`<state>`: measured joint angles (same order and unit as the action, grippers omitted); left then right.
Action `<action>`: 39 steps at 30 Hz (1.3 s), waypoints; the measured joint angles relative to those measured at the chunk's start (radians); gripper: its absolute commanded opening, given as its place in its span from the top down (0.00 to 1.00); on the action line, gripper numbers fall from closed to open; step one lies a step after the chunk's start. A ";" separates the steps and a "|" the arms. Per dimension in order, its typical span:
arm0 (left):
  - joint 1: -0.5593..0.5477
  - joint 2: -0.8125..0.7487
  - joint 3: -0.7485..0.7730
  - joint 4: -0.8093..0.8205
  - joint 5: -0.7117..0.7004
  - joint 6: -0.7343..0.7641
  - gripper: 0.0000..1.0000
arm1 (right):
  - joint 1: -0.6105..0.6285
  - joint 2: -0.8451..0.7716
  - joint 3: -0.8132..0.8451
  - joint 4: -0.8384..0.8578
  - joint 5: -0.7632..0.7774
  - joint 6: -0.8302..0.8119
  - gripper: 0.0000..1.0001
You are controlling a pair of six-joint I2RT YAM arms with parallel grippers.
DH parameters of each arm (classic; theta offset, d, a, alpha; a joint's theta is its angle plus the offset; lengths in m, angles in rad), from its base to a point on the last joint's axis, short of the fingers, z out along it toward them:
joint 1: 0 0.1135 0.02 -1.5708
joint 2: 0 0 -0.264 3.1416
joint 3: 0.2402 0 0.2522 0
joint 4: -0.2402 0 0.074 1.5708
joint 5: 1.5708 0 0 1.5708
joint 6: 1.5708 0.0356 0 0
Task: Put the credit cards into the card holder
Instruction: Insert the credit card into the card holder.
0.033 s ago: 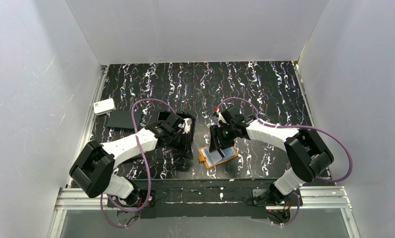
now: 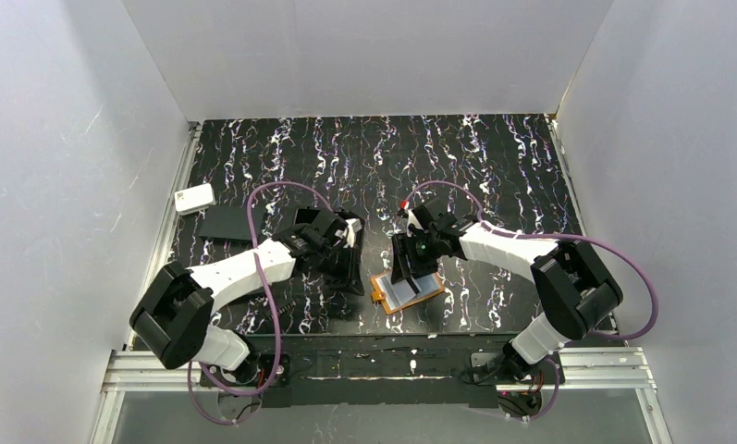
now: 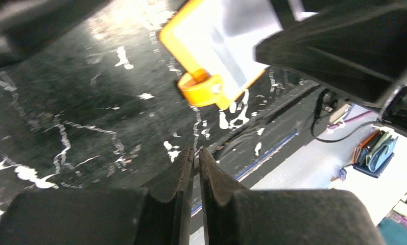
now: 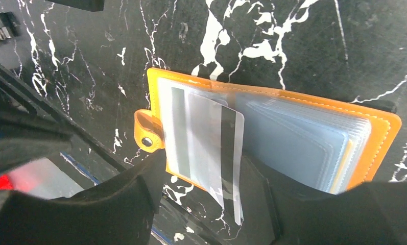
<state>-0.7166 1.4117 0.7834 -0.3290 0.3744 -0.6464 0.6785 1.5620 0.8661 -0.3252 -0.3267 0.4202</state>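
Orange leatherette card holder: lies open, pockets up, on the desk, at about 5 o'clock from the desk centre in the top view, directly under the right hand.
Holder contents: a fan of clear pockets. One card with a dark stripe sits part-way in the front pocket, with its free end projecting toward 6 o'clock in the right wrist view. You cannot tell whether the other pockets hold anything.
Snap tab: at 9 o'clock on the holder in that view, unfastened.
Right hand: jaws spread, one finger on each side of the projecting card. Nothing is gripped.
Left hand: jaws drawn together with only a slit between them, nothing held. It hangs over bare desk in front of the black tray, at 7 o'clock from the desk centre.
Tray contents: hidden by the left arm. You cannot tell whether further cards lie in it.
Card handling: expect thin, light, stiff, slick plastic. Take hold across the two long edges near the free end, or push squarely on that end.
Holder handling: judge it light and soft, so it is likely to slide when you push. Brace its orange border at 3 o'clock.
Pocket film: probably flimsy. A crooked push may snag or crease it.
White box: at 10 o'clock, well apart. Leave it.
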 measured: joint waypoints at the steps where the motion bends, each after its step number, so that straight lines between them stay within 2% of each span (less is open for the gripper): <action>1: -0.010 0.000 0.015 0.000 -0.001 0.000 0.91 | 0.000 0.000 0.003 -0.006 0.004 -0.002 0.38; 6: -0.092 0.071 0.093 0.067 0.006 0.000 0.95 | 0.000 -0.011 0.013 -0.035 0.027 -0.006 0.36; 11: -0.101 0.307 0.116 0.157 0.018 0.003 1.00 | 0.000 -0.013 0.013 -0.035 0.029 -0.001 0.34; 22: -0.101 0.337 0.146 0.147 0.029 0.001 1.00 | -0.035 -0.035 0.035 -0.115 0.067 -0.063 0.27; 28: -0.101 0.338 0.148 0.143 0.028 0.011 1.00 | -0.042 -0.036 0.051 -0.143 0.081 -0.088 0.35; 39: -0.101 0.338 0.148 0.143 0.029 0.018 1.00 | -0.042 -0.035 0.010 -0.087 0.043 -0.082 0.36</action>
<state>-0.8177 1.7493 0.9314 -0.1856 0.4034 -0.6281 0.6361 1.5265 0.8764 -0.4126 -0.2832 0.3378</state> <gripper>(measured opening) 0.008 0.644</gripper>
